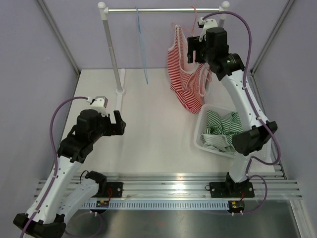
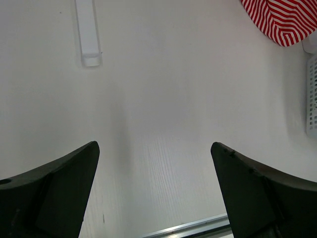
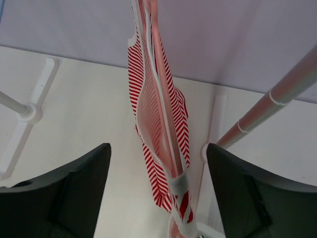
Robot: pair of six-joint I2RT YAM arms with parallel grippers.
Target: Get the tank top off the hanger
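We see the striped tank top [image 1: 184,74] hanging from the rail [image 1: 163,10], its hanger [image 1: 194,15] mostly hidden inside the cloth. The right gripper [image 3: 158,146] stands spread, the top between its jaws but apart from them; the left gripper [image 2: 154,144], also spread, hovers over the table [image 2: 163,74].

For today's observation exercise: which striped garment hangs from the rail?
The red-and-white tank top; the green-striped garment lies in the white basket instead.

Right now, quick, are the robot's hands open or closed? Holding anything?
Left gripper: open, holding nothing.
Right gripper: open, facing the red-striped tank top, not gripping it.
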